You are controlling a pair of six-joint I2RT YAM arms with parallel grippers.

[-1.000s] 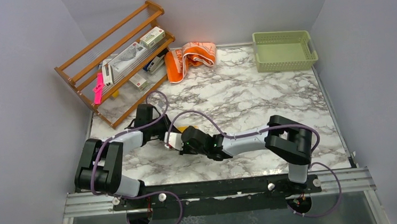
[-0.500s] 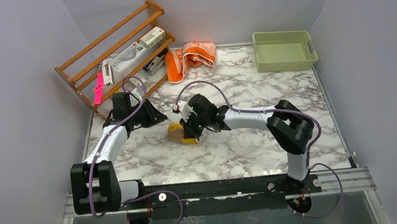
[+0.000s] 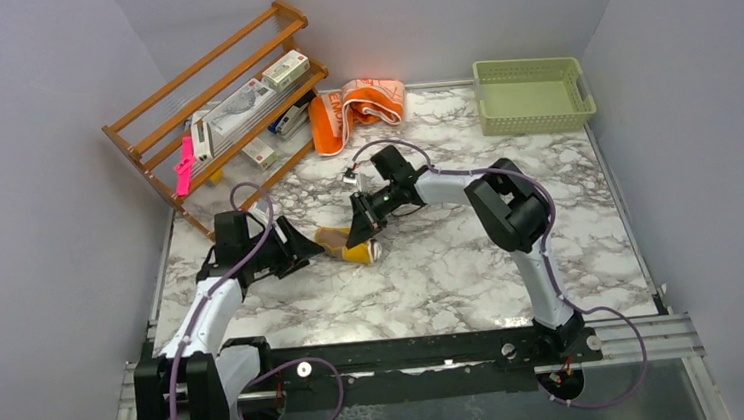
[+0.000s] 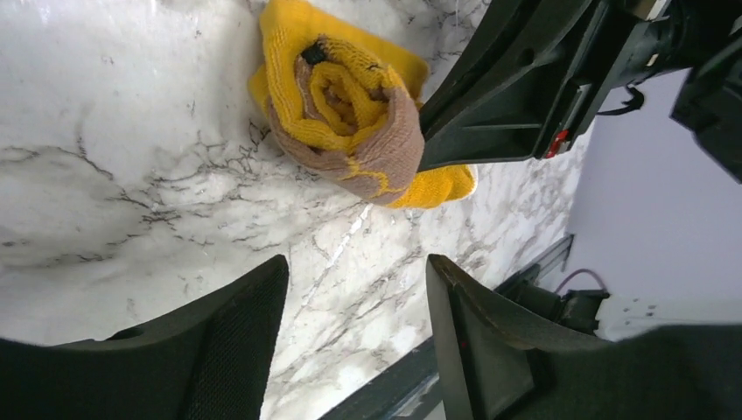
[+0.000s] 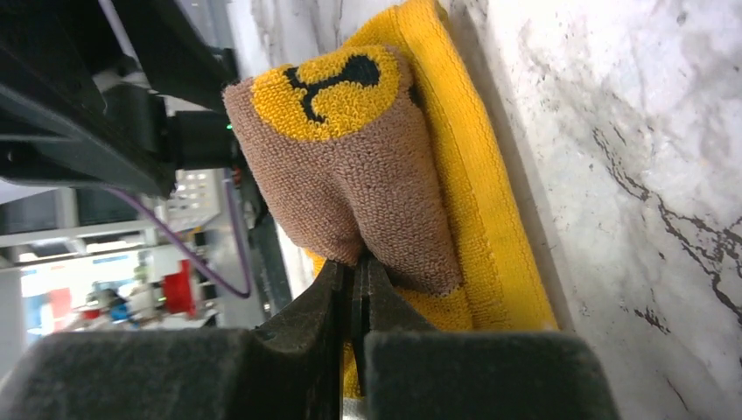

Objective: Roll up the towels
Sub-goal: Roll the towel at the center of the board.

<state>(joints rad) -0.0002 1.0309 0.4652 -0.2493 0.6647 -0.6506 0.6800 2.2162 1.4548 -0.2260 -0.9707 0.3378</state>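
So, the right tool [image 5: 357,264] was clamped down tight on the brownish outer layer of the mustard-yellow towel [image 5: 350,166], with barely a sliver left between the fingers. The left tool [image 4: 356,271] was open with nothing gripped in it. Its two fingers were spread and pointed at the end of the roll from just beside it, not touching.

The mustard-yellow towel itself was rolled into a stubby bundle, and the spiral of its layers was shown clearly at the end facing the left wrist camera. It was laid on the marble-patterned table [image 3: 453,264] between the two tools, a bit left of the middle. A loose yellow tail was spread flat on the table under the roll.

The orange towel [image 3: 360,106] was left well apart, bunched up and unrolled at the far edge of the table, just beside a wooden rack [image 3: 219,102] loaded with small boxes. A pale green basket [image 3: 532,97] was parked in the far right corner.
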